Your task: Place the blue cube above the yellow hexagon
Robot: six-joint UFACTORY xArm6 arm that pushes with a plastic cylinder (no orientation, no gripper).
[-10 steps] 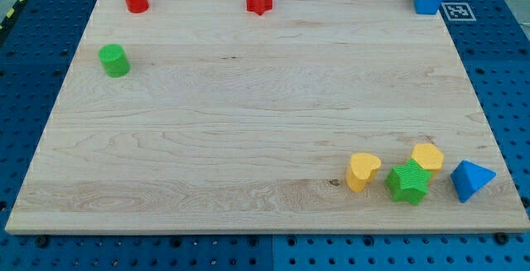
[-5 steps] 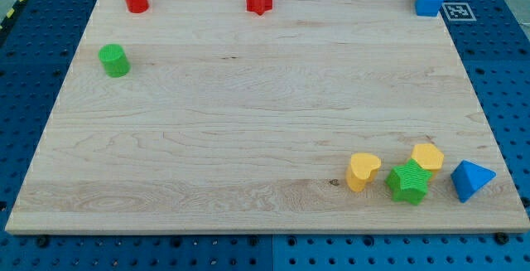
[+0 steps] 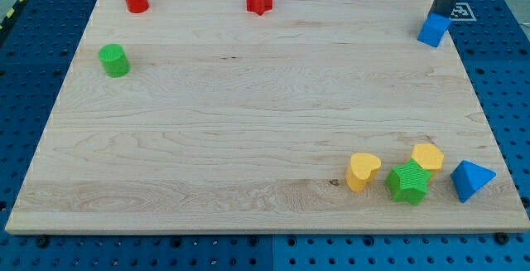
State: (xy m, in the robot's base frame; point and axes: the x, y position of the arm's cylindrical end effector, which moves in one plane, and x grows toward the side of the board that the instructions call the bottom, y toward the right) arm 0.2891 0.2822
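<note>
My tip touching blue cube from above — yellow hexagon far below.

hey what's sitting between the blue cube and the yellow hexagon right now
Nothing. In the camera view, the stretch of board from the blue cube down to the yellow hexagon is bare wood. My tip touches the cube's top edge, on the far side from the hexagon.

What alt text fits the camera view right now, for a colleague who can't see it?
My tip touches the top of the blue cube at the wooden board's top right. The yellow hexagon sits bottom right, among a yellow heart, green star and blue triangle.
</note>
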